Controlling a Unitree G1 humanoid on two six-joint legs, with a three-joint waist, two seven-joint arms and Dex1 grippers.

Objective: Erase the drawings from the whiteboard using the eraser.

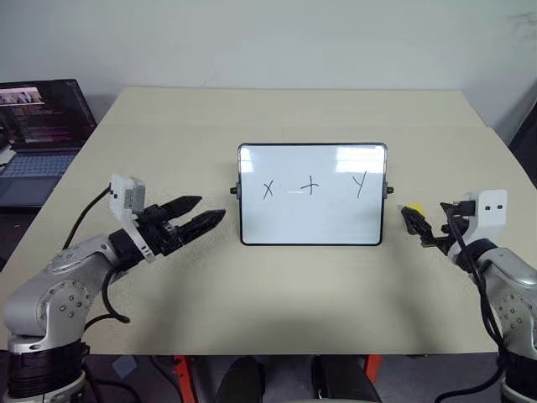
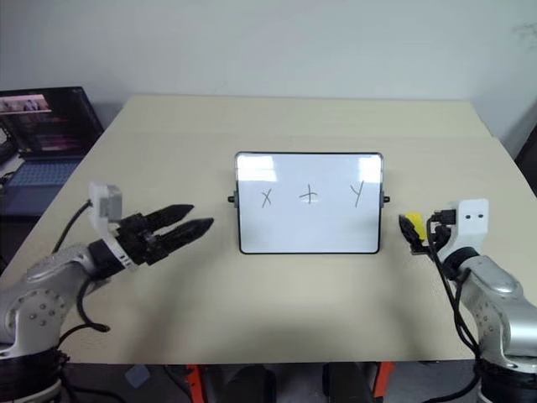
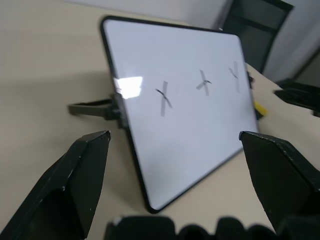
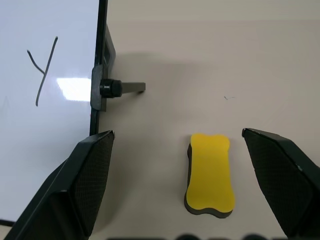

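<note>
The whiteboard (image 1: 312,225) stands tilted on its stand in the middle of the table. Its drawings are a black X (image 1: 268,189), a plus (image 1: 311,185) and a Y (image 1: 360,183). The yellow eraser (image 4: 210,172) lies flat on the table just right of the board, its dark underside down. My right gripper (image 4: 177,132) is open and hovers close behind the eraser, which lies ahead between the two fingers, untouched. My left gripper (image 1: 210,209) is open and empty. It is raised left of the board and points at the board's left edge.
An open laptop (image 1: 42,134) sits on a lower surface at the far left. The board's thin black stand leg (image 4: 131,87) and side knob (image 4: 111,88) stick out toward the eraser. A dark chair (image 3: 255,20) stands beyond the table.
</note>
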